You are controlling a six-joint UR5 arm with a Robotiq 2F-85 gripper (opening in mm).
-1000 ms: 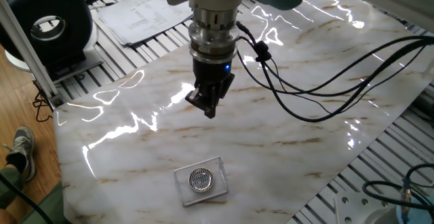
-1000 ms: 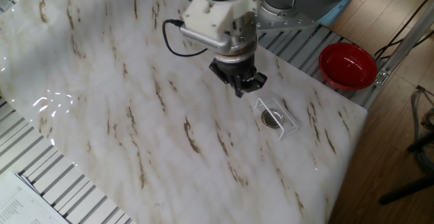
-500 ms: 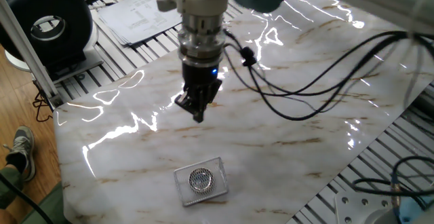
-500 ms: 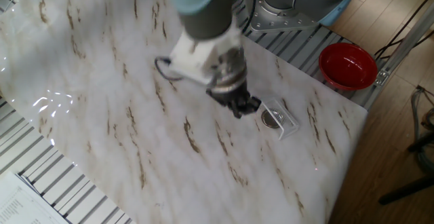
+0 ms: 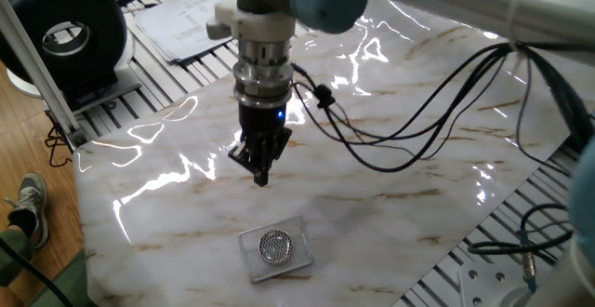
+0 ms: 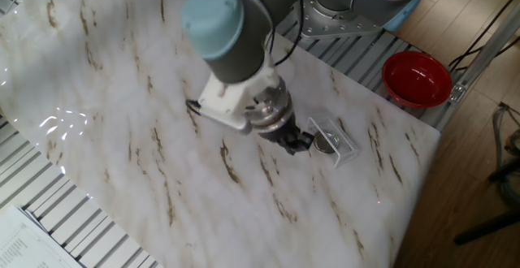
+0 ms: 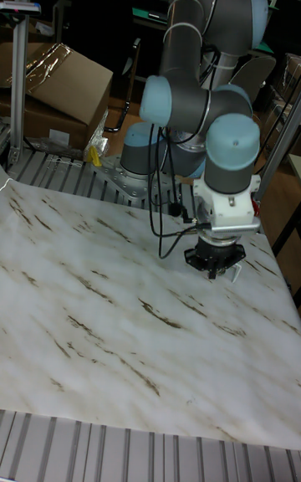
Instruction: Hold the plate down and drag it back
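Observation:
The plate (image 5: 274,245) is a small round silvery disc with a mesh centre. It lies inside a clear square plastic box (image 5: 296,257) near the front edge of the marble table. My gripper (image 5: 259,173) hangs over the table behind the plate, fingers pointing down and pressed together, holding nothing. In the other fixed view the gripper (image 6: 299,144) is just left of the plate (image 6: 327,144) and close to the box's edge. In the tall fixed view the gripper (image 7: 216,269) hides the plate.
Black cables (image 5: 418,130) trail from the wrist across the table. A red bowl (image 6: 417,79) sits off the table's corner. A black round device (image 5: 70,33) and papers (image 5: 186,19) lie beyond the far left edge. A cardboard box (image 7: 58,84) stands behind.
The gripper has moved across the table toward the plate and dropped lower, ending close beside the clear box. The plate and box have not moved.

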